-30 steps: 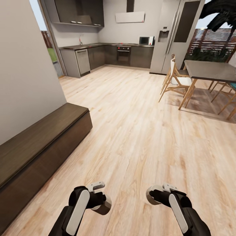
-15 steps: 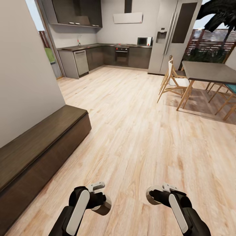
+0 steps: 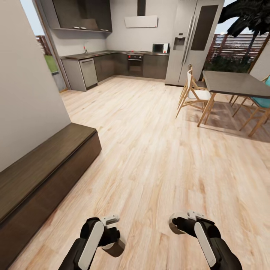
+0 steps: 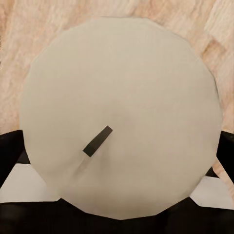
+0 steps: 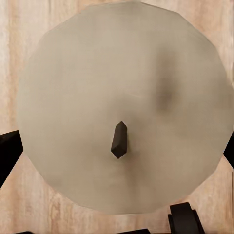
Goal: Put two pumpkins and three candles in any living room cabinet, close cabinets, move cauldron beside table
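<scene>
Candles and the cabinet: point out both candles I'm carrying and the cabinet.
Left-hand candle (image 4: 122, 117), left wrist view, on its flat top by the wick.
Right-hand candle (image 5: 124, 105), right wrist view, on its flat top above the wick.
Cabinet (image 3: 41, 165), head view, on its dark wood top.

Open-plan room, pale wood-plank floor (image 3: 157, 150). Blank grey wall (image 3: 26, 93) at left. Dark kitchen units (image 3: 112, 65) at far end with oven (image 3: 135, 64), microwave (image 3: 159, 47), range hood (image 3: 141, 21), tall steel fridge (image 3: 189, 41). Dining table (image 3: 236, 82) with wooden chairs (image 3: 192, 95) right; daylight through glazing behind.
</scene>
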